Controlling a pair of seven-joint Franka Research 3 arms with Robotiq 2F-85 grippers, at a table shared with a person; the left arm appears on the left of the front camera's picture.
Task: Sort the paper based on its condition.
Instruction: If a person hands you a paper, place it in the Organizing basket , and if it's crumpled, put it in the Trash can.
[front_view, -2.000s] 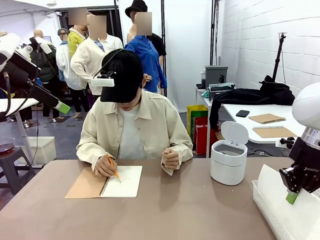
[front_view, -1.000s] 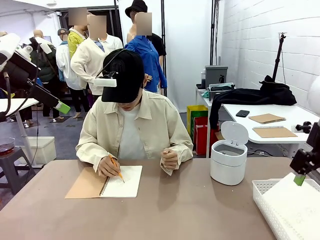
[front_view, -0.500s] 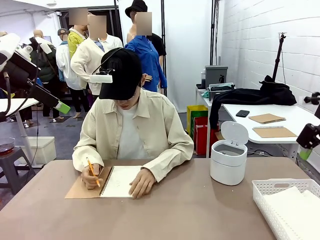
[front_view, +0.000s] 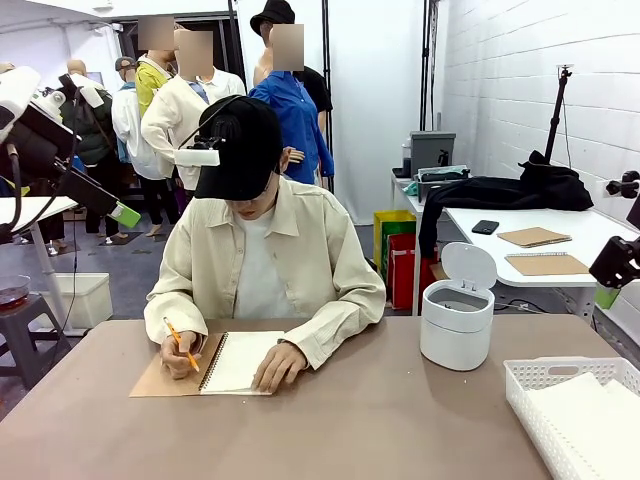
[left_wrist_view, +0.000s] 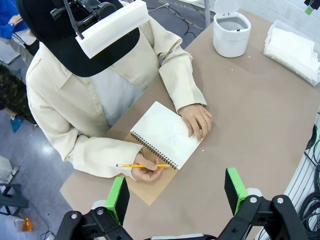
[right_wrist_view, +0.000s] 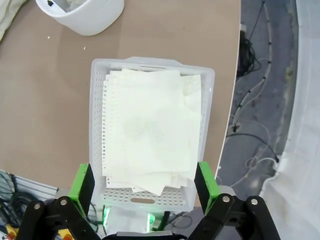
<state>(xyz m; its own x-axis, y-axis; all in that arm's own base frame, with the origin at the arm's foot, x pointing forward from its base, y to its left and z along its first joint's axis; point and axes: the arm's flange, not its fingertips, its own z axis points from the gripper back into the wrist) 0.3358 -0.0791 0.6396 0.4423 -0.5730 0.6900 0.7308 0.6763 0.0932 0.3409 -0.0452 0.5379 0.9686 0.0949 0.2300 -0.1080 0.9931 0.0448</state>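
The paper (right_wrist_view: 150, 125) lies in a loose stack in the white basket (right_wrist_view: 96, 100) at the table's right edge, beside the small white bin (front_view: 457, 318), likely so good sheets and spoiled ones part there. The right gripper (right_wrist_view: 144, 186) hangs above the basket with jaws wide and empty. The left gripper (left_wrist_view: 176, 192), also spread wide with nothing between its pads, watches the person's hand (left_wrist_view: 197, 120) steady the spiral notebook (left_wrist_view: 165, 135) (a pencil (left_wrist_view: 142, 165) in the other hand).
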